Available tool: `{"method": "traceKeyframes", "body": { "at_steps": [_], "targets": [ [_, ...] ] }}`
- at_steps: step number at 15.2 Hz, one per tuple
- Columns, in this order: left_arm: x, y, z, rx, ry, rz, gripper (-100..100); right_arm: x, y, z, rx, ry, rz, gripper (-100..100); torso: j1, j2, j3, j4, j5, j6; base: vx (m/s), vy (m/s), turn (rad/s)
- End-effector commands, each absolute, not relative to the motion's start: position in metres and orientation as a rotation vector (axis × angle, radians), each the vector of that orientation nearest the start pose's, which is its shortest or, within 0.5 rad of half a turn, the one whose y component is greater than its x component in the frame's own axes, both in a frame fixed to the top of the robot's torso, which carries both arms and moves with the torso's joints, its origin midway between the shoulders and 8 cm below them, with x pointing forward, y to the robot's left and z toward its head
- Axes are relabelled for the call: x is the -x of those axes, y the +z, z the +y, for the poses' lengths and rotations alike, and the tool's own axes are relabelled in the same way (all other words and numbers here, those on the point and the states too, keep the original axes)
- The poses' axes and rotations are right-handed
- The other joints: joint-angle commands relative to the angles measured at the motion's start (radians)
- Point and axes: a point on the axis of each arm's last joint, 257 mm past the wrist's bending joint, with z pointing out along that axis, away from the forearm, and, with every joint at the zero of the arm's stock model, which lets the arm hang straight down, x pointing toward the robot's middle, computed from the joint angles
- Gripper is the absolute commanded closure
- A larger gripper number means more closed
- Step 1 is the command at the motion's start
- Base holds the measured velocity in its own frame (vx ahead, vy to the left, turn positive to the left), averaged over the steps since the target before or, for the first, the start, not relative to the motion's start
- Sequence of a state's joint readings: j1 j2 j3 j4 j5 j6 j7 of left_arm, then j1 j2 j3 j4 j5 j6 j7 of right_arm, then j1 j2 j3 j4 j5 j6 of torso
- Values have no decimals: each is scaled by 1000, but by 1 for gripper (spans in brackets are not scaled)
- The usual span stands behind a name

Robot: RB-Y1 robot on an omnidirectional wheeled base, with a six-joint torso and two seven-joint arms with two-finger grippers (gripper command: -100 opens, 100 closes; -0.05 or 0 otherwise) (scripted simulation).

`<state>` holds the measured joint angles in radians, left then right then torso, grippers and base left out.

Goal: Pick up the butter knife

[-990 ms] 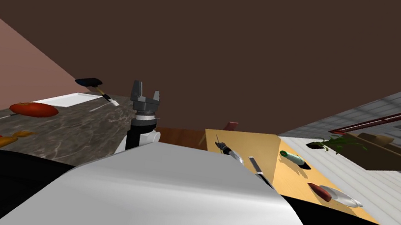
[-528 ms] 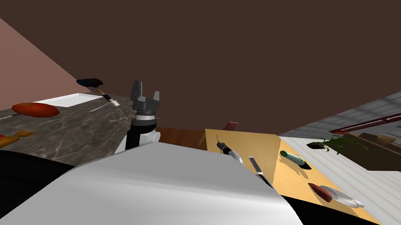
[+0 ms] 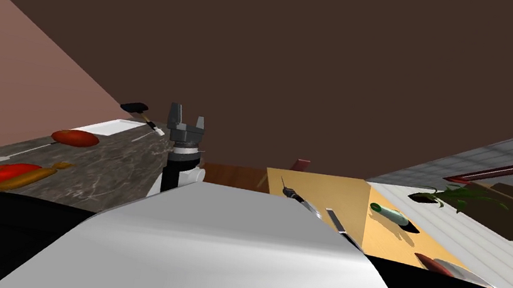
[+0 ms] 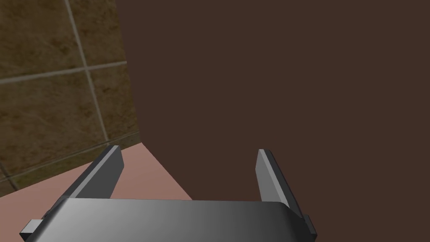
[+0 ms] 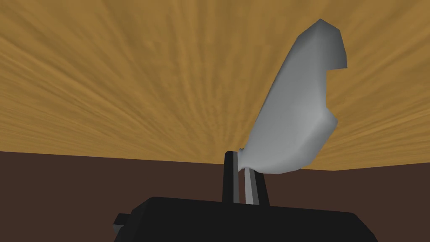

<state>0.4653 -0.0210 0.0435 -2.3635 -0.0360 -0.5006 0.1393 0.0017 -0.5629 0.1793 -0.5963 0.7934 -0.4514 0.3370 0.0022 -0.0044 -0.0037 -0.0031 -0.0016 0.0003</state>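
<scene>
Now, right tool (image 5: 241,163) tight on grey butter knife (image 5: 298,109) — left tool (image 4: 187,149) (empty) wide open.

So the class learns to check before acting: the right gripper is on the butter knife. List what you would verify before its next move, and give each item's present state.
1. Right gripper shut on the butter knife: ok, the fingers are closed on its narrow end.
2. Knife straight in the grip: not ok, it slants to one side of the fingers.
3. Knife clear of the wood-coloured surface behind it: cannot tell.
4. Left gripper open and empty: ok.
5. Left arm out of the way: ok, it is raised beside the marbled counter.
</scene>
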Motion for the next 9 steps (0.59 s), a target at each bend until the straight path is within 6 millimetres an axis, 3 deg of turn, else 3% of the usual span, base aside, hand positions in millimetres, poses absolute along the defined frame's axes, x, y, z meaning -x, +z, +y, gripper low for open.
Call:
{"method": "traceKeyframes", "body": {
  "at_steps": [1, 5, 7, 9],
  "targets": [
    [-325, 72, 282, 597, -1402, 501, 0, -313, -545, -463, 81, 51, 2374, 100, 0, 0, 0, 0, 0, 0, 11, 46, 79],
    [-325, 72, 282, 597, -1402, 501, 0, -295, -540, -485, 58, 37, 2371, 100, 0, 0, 0, 0, 0, 1, 23, 64, 94],
    [-325, 72, 282, 597, -1402, 501, 0, -277, -534, -507, 45, 18, 2367, 100, 0, 0, 0, 1, 0, 0, 23, 66, 115],
    [-325, 72, 282, 597, -1402, 501, 0, -278, -533, -508, 37, 19, 2363, 100, 1, 0, 0, 1, 1, 1, 25, 59, 43]
  ]
}}
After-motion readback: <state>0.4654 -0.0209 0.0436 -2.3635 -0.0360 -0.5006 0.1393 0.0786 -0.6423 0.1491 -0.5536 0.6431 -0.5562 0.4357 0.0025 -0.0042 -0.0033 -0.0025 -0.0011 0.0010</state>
